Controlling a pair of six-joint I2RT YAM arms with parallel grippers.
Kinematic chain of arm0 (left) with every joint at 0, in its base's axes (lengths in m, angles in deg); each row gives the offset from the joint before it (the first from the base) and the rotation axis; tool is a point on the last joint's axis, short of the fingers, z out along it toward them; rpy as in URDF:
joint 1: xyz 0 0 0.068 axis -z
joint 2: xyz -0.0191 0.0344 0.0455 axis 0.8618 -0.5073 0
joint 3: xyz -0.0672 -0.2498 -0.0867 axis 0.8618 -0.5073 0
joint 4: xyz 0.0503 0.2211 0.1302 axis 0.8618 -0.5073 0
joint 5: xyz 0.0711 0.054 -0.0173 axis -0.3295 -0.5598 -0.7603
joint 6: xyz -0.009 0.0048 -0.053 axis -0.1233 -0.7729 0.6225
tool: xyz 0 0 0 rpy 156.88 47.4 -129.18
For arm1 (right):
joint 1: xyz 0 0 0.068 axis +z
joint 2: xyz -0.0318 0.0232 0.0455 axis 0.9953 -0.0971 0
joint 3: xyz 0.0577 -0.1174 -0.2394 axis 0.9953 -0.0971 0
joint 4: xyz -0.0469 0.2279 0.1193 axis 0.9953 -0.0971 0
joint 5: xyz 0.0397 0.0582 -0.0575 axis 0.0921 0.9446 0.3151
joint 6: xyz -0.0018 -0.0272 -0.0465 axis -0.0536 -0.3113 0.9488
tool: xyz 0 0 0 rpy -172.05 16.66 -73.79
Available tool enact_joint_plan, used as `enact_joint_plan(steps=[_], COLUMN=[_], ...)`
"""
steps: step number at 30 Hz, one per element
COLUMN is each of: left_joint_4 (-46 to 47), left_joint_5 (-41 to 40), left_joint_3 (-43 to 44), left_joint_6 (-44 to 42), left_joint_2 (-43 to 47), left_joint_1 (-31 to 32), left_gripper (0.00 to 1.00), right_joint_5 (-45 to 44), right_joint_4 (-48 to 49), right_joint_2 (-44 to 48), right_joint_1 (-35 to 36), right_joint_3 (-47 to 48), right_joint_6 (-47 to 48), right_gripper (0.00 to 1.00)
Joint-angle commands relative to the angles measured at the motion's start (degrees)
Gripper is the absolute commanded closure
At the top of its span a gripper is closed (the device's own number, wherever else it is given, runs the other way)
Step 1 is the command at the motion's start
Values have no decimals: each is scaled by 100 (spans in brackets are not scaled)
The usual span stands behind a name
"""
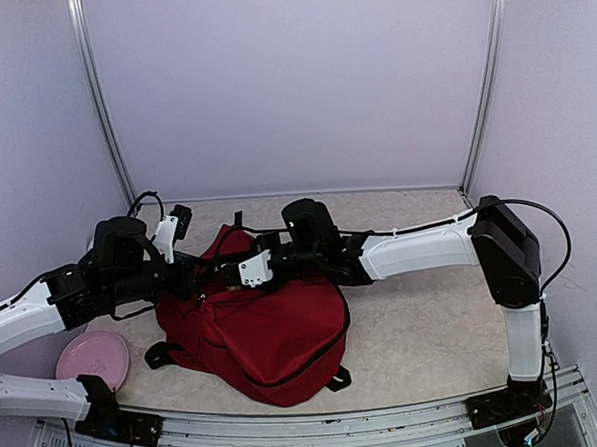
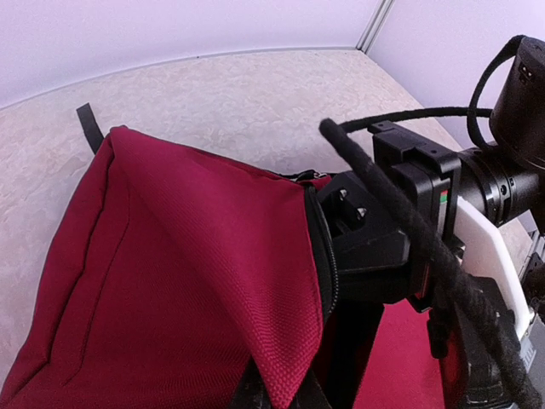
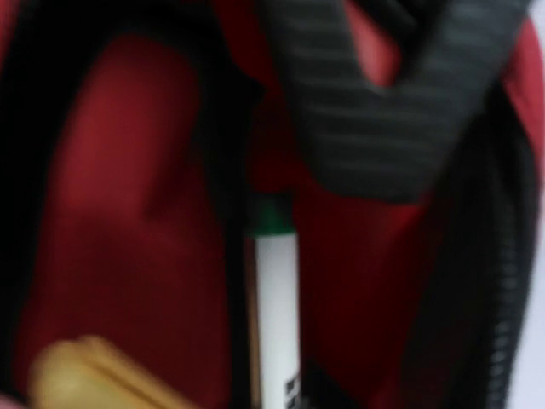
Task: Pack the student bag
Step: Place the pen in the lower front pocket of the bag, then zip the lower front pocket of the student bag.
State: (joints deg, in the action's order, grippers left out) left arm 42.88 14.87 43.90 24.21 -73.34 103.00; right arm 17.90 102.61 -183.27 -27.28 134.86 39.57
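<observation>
Red bag: the large dark red fabric student bag (image 1: 269, 335) with black straps is lying slumped on the pale speckled table (image 1: 424, 317), and its mouth is gaping open at its far end.
Left gripper: the left gripper (image 1: 194, 276) is sitting at the bag's far left edge, where a red flap is standing raised like a tent. Its fingers are closed, most likely pinching the fabric.
Right gripper: the right gripper (image 2: 370, 247) is reaching into the bag's open mouth under that flap. Its fingertips are hidden inside, so I cannot tell whether they are spread or pressed together.
Inside the bag: a white marker pen with a green cap (image 3: 277, 315) is showing in the blurred red interior, and a tan rounded object (image 3: 85, 371) is lying low beside it. I cannot tell what the tan thing is.
Outside the bag: a round pink plate (image 1: 92, 356) is lying just left of the bag.
Progress: packing is looking partly done, with at least two items showing inside the bag.
Left to do: by my judgement, the right arm is going to have to come out before the bag's zipper can be closed. Whether the plate belongs inside is unclear.
</observation>
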Motion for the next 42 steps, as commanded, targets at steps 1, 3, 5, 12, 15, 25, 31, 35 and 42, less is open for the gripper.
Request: enact_joint_plan(steps=[1,3,5,12,15,25,31,35,42], left_joint_4=[588,558,524,486,496,221,75,-241,-545], left_joint_5=[208,166,71,-153,-148,-225,-361,-982,-1268], left_joint_3=[147,214,259,261,244,615,952,539,-855], left_joint_6=[-92,-100,-70,112,212,245,362,1324,3001], left_joint_2=[-16,-109,-186,-300,-368,-316,133,599,1673], left_joint_1=[142,212,266,267,266,342,354,252,-178], left_gripper=[94,94,94,93,91,33,20,22,27], right_joint_5=[-852,-1168,-1342,-578,-234,391,531,-334,-1705], right_joint_4=[408,491,431,282,-92,-1227,-1328,-992,-1233], right_joint_2=[-191,-246,-186,820,1207,2113,2186,2091,1210], right_joint_1=[-82,-82,-70,-9,-10,-44,145,718,1699], right_joint_3=[182,202,167,-761,-882,-871,-753,-897,-217], right_joint_6=[184,246,269,-314,-849,-3058,-4210,-3702,-2209], right_gripper=[100,97,84,35,33,33,46,48,47])
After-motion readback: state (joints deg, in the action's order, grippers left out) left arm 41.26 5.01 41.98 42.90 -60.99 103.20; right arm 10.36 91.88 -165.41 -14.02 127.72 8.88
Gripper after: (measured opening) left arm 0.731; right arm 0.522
